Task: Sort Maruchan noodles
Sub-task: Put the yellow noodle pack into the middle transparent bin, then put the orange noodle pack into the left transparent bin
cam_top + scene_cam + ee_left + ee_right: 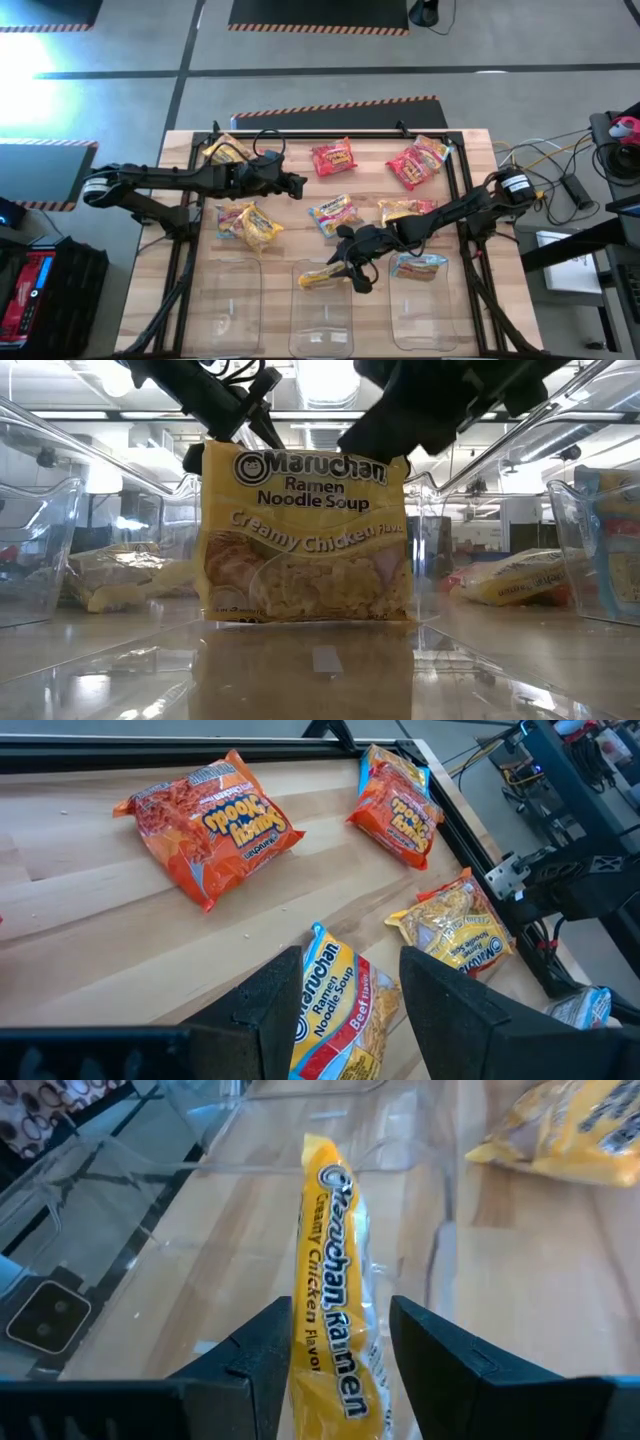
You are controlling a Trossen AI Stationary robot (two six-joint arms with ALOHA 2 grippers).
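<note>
A yellow Creamy Chicken packet (305,535) stands upright on its lower edge inside the middle clear bin (325,320). My right gripper (340,1370) is open above it, one finger on each side of the packet's top edge (335,1320). It comes in from the table's right (352,272). My left gripper (350,1000) hangs open in the air over a Beef packet (335,1015) that lies flat at mid-table (332,213), and it holds nothing. A light blue packet (418,265) lies in the right bin. My right gripper brackets the yellow packet's top edge (330,1380), slanting down from the table's right, with its fingers across the edge. I cannot tell whether either finger touches the packet. The packet stands upright with its lower edge (305,617) on the bin's floor.
Loose packets lie across the far half of the table. Two red ones (333,157) (410,165) are at the back. Yellow ones are at the back left (228,150), the left (250,225) and the right (405,210). The left clear bin (228,300) stands at the near edge.
</note>
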